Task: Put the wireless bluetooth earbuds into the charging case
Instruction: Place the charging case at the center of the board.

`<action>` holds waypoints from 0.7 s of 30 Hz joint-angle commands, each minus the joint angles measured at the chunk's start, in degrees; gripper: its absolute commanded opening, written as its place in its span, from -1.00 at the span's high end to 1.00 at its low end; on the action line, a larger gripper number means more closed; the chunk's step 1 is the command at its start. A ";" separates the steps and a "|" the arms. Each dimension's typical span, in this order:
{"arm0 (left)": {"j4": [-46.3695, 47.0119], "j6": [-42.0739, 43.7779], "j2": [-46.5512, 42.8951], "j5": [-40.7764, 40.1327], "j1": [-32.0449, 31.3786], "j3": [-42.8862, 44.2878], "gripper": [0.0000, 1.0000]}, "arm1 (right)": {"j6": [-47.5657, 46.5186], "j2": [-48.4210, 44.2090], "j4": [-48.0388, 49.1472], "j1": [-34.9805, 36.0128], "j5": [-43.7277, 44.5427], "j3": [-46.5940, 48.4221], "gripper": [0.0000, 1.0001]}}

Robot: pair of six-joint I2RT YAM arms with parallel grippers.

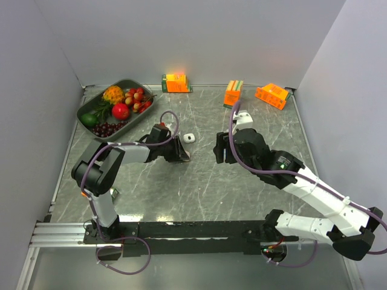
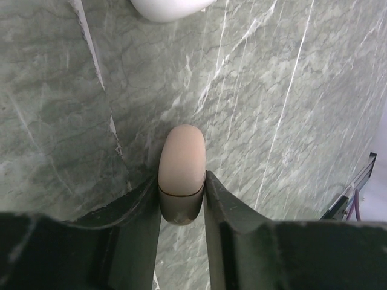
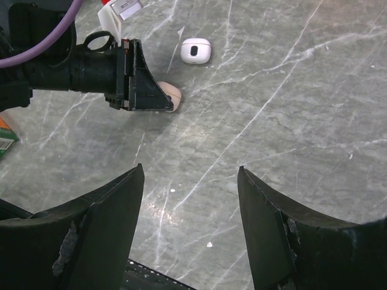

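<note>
Between the fingers of the left end effector (image 2: 181, 181), a stubby pale-beige charging case is gripped by its sides, low over the table (image 2: 290, 121). It is judged light, hard and slippery, so a gentle, centred pinch is favoured. The right end effector (image 3: 188, 172) is seen open and empty.

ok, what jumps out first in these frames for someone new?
The left gripper, down near the middle of the marble table, is clamped on a pale-beige charging case, with a small white oval piece lying just beyond it. The right gripper faces them, open and empty. At the back, a fruit tray sits on the left and three orange cartons line the wall.
</note>
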 commanded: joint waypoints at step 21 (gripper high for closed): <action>-13.21 4.62 -12.29 -5.52 3.39 -7.58 0.01 | 0.73 -2.65 1.83 -0.91 -0.80 -1.80 -0.43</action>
